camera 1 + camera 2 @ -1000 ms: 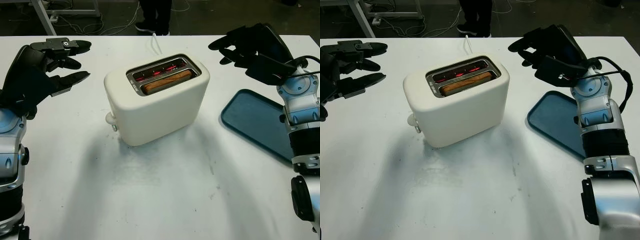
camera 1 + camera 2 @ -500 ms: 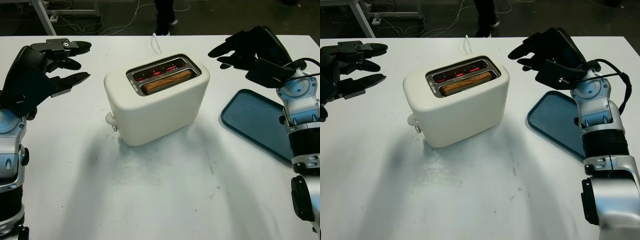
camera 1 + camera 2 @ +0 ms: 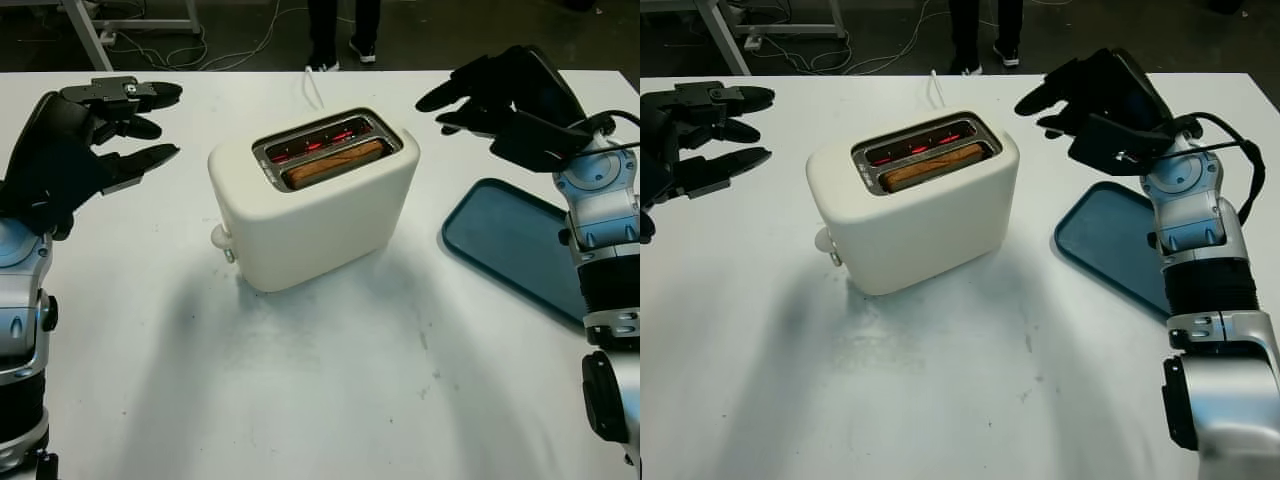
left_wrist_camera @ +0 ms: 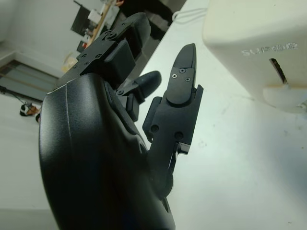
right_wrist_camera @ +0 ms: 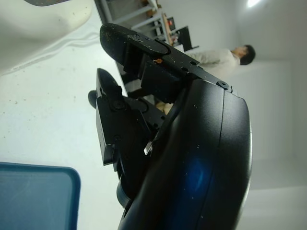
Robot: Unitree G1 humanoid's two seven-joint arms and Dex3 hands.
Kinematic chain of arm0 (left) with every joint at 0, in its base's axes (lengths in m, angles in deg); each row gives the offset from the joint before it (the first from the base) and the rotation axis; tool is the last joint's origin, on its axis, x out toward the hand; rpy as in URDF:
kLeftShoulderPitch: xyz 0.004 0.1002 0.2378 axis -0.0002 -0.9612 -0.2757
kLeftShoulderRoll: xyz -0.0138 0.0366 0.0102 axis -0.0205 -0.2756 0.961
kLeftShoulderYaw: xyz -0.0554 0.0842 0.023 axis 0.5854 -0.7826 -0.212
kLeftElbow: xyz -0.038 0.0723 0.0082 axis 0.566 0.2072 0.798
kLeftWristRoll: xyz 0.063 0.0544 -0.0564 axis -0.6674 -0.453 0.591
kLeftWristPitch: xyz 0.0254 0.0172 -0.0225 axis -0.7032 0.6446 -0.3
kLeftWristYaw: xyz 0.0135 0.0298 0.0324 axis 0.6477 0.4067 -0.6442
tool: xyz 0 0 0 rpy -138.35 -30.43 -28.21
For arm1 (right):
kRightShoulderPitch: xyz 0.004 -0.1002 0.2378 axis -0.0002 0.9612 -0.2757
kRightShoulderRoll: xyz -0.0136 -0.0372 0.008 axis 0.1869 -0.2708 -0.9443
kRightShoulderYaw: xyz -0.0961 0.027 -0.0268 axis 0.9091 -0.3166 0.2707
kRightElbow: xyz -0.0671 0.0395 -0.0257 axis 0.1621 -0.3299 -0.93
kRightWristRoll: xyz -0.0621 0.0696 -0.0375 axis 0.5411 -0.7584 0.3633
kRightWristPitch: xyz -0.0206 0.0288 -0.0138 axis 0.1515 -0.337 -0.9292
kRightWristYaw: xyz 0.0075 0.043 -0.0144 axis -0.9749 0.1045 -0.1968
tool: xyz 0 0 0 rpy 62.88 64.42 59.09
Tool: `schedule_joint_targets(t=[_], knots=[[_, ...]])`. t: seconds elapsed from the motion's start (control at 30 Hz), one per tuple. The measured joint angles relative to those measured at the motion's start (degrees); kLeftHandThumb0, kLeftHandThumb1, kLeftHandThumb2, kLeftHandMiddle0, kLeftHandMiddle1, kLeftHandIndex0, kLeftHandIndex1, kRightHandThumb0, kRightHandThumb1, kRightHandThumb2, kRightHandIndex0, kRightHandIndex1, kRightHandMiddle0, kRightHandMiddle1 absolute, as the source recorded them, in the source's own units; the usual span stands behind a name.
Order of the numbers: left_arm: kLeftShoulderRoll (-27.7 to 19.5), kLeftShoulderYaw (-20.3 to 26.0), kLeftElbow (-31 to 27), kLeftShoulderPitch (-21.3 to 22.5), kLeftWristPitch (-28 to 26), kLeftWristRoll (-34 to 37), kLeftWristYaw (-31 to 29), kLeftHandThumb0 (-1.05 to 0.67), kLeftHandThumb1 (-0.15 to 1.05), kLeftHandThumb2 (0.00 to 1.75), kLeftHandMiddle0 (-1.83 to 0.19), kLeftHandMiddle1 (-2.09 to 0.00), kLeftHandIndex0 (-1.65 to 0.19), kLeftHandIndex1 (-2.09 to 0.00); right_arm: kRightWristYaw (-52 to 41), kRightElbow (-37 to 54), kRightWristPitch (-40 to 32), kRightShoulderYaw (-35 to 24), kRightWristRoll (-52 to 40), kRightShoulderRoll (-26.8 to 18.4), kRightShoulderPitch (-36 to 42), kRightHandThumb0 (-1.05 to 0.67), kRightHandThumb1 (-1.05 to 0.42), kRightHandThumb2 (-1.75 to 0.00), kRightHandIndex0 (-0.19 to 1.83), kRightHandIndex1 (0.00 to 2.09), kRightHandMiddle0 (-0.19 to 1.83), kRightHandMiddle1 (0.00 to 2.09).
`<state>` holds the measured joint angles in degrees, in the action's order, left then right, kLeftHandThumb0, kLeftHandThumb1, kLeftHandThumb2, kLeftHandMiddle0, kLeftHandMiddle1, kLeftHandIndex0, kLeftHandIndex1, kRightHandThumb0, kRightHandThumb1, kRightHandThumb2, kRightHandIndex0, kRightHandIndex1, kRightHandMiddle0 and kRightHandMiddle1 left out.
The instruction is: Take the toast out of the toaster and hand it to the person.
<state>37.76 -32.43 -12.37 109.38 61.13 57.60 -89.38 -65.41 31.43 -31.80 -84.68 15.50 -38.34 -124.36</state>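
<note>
Toaster [image 3: 312,200]: cream, 2 slots, mid-table, angled; lever knob on its near-left end; cord running off its far side.
Toast [image 3: 334,163]: 1 slice, low in the nearer slot, only the top edge showing; farther slot glowing red.
Left hand [image 3: 75,140]: raised over the far-left table, well apart from the toaster, holding nothing, open.
Right hand [image 3: 500,95]: raised right of the toaster and beyond the tray, holding nothing, open, fingertips aimed toward the toaster's far-right corner.
Tray [image 3: 520,245]: blue, flat on the table at right, under the right forearm, bare.
Person [image 3: 340,30]: legs and shoes beyond the far table edge; also standing at a distance in the right wrist view [image 5: 218,55].
Changed: right hand barely shifted across the last second, left hand unmoved; legs repositioned along the far edge, now 2 shoes planted behind the toaster.
Meaning: no reach begun; toast untouched, nothing lifted, handover not started; probably a pause before the approach.
Hidden: depth of the toast inside the slot; lever position hard to judge; person's upper body cut off in the eye views; right edge of the tray cut off behind the right arm.
</note>
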Motion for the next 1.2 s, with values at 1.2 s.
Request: schedule_joint_targets(t=[1.2], knots=[[0.01, -0.08, 0.63, 0.0, 0.05, 0.16, 0.03, -0.18, 0.84, 0.25, -0.28, -1.07, -0.65, -0.15, 0.04, 0.62, -1.17, 0.0, 0.14, 0.01, 0.35, -0.32, -0.92, -0.62, 1.2, 0.6, 1.32, 0.1]])
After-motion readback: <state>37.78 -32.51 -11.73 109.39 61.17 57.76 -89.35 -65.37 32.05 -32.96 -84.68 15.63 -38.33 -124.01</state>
